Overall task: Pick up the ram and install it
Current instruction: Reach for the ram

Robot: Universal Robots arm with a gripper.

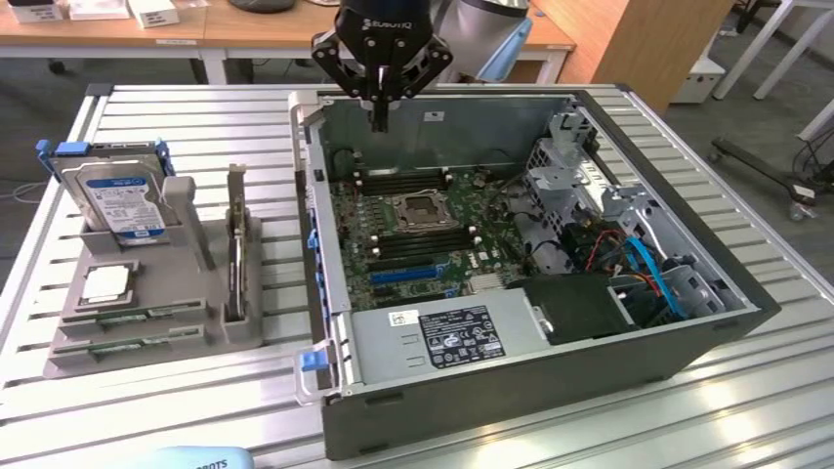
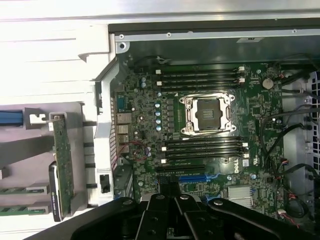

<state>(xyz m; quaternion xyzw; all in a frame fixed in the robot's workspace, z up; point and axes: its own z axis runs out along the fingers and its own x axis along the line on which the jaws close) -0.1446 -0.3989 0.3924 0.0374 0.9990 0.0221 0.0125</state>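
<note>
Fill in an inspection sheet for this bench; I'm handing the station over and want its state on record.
Surface: slatted metal table carrying an open computer case and a grey holder at the exterior view's left.
Job's things: one ram stick and a second ram stick lie in the holder; neither is picked up.
Clutter: hard drive, processor chip and upright card in the same holder.
Grippers: gripper shut, holding nothing, above the case's far end.
Cables: blue cable and red cable inside the case.
Surroundings: wooden desks behind the table.
</note>
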